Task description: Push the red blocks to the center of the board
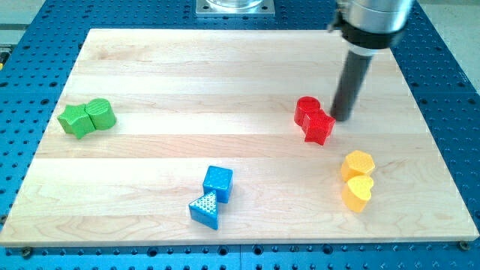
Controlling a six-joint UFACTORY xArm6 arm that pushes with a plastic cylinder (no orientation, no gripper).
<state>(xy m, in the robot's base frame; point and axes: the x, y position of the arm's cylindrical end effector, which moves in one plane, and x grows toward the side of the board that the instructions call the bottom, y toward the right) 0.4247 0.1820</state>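
Note:
Two red blocks sit touching, right of the board's middle: a round red block (pixel 306 109) and a red block of star-like shape (pixel 320 127) just below and to its right. My tip (pixel 342 118) rests on the board just right of the red pair, close to or touching the star-like one. The dark rod rises from there to the arm at the view's top right.
A green star-like block (pixel 74 120) and a green round block (pixel 100 113) touch at the left. A blue cube (pixel 218 182) and a blue triangle (pixel 205 209) sit at the bottom centre. A yellow hexagon (pixel 358 163) and a yellow heart (pixel 358 192) sit at the lower right.

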